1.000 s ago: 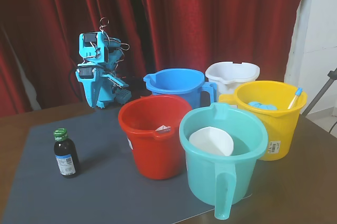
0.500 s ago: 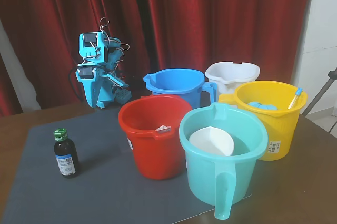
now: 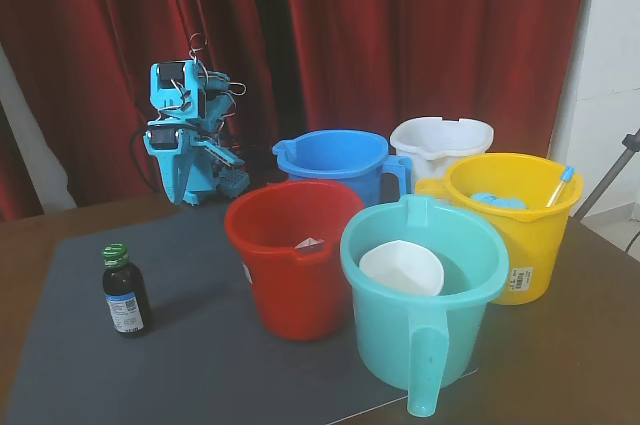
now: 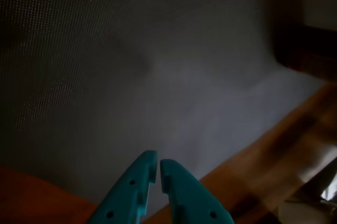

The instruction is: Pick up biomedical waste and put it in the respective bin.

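tool point(image 4: 158, 168) tips nearly touching, gripping nothing, base cut off; medicine bottle point(image 3: 124, 290) upright on grey mat point(image 3: 200, 345), label unreadable.

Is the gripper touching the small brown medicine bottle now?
Apart. In the fixed view the medicine bottle stands alone on the grey mat, far from the folded arm. In the wrist view the gripper has only mat before it.

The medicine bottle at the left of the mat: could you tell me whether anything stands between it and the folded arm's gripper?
Nothing visible does. In the fixed view the medicine bottle stands upright alone on the grey mat, with bare mat between it and the folded arm behind. The red bucket and the others stand to the right, clear of that line.
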`<control>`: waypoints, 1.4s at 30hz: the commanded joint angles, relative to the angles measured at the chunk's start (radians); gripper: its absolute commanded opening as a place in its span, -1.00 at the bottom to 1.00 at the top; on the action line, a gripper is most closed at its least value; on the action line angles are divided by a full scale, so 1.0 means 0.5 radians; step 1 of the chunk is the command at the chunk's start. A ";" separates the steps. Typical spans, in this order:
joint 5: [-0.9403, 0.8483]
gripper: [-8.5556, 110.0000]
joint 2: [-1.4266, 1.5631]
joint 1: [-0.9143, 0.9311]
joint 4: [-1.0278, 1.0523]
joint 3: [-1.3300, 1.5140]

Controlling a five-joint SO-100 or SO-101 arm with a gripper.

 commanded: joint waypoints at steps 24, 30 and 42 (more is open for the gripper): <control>0.086 -0.85 -0.003 -0.187 -1.629 -0.012; 0.466 -0.82 -0.074 -0.255 -1.703 -0.080; 2.022 -0.57 -1.209 -0.255 -1.724 -0.417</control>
